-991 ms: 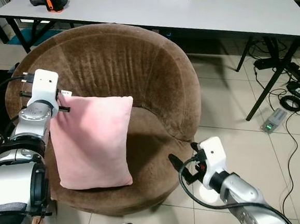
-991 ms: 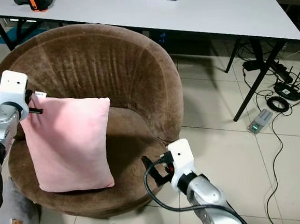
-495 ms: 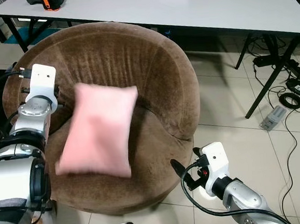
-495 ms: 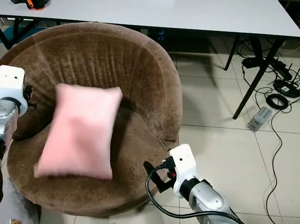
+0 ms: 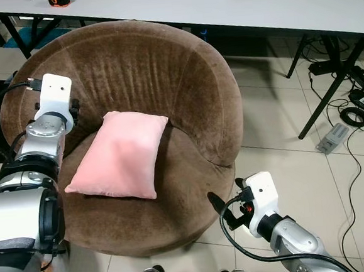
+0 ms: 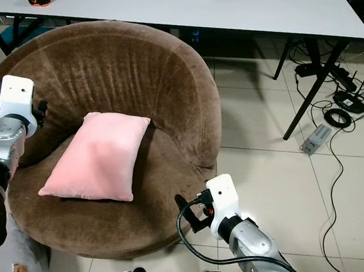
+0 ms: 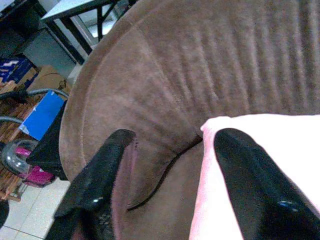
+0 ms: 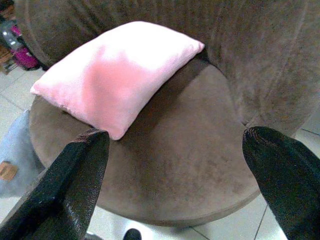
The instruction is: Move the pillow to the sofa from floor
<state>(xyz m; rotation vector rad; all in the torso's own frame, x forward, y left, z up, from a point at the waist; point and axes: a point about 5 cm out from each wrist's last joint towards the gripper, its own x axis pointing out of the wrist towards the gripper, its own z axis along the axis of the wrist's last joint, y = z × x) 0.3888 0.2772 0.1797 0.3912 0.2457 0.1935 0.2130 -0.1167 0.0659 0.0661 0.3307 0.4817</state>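
The pink pillow (image 5: 120,156) lies flat on the seat of the round brown sofa chair (image 5: 163,62), leaning slightly toward the backrest. My left gripper (image 7: 175,137) hovers at the sofa's left armrest, just beside the pillow's upper corner. It is open, and nothing is between its fingers. My right gripper (image 8: 175,135) hangs low by the sofa's front right edge, above the tiled floor. It is open and faces the seat and the pillow (image 8: 115,75).
A white table (image 5: 253,4) stands behind the sofa, with an orange and black tool (image 5: 54,0) on it. Its dark legs (image 5: 317,94), cables and a power strip (image 5: 336,137) occupy the floor at right. A grey soft item (image 6: 16,269) lies at lower left.
My left gripper held the pillow upright by its top corner, then let go. The pillow tipped over and now rests flat on the seat.
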